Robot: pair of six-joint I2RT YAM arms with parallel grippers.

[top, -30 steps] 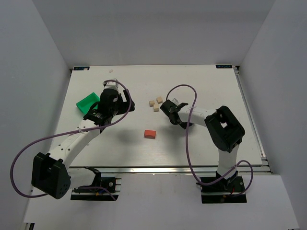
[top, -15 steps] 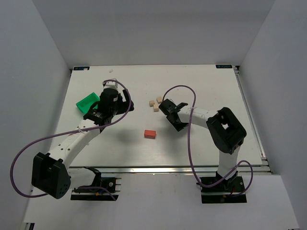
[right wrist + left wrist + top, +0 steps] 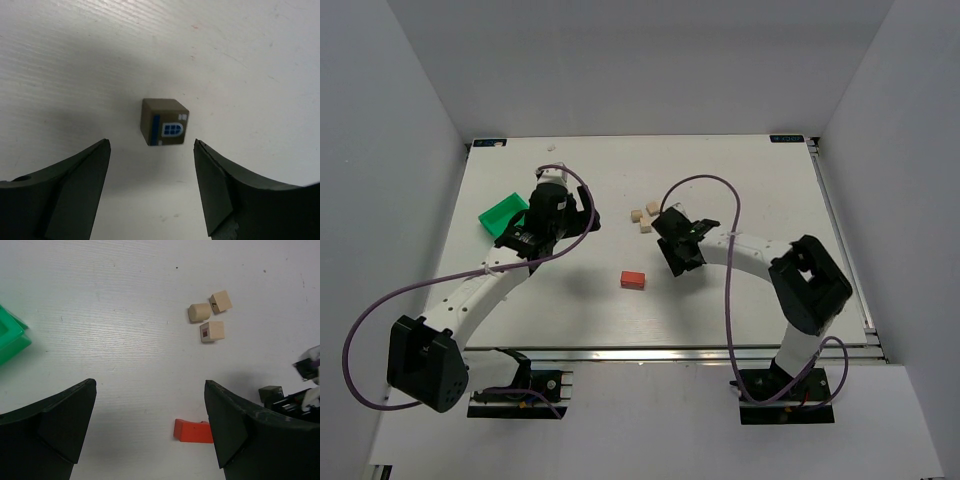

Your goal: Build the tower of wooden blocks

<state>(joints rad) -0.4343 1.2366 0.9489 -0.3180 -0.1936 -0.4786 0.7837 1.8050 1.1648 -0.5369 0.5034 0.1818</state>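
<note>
Right tool (image 3: 151,150), jaws spread and empty, above the grey-brown cube (image 3: 165,122).
The cube lies between its jaws (turned askew); closing off-centre could twist or flick it away.

Lab test cell: white table (image 3: 740,300) boxed by plain grey-white walls (image 3: 640,70).

No legible words or numbers.
- Grey-brown cube (image 3: 164,122): printed blue-and-white arched window, blue stripe to its left.
- Near beige cube (image 3: 212,331): small reddish square mark.
- Far beige cube (image 3: 220,301): tiny dark mark, unreadable.
- Far-left blue sticker (image 3: 490,142) and far-right blue sticker (image 3: 788,138): too small to read.
</note>
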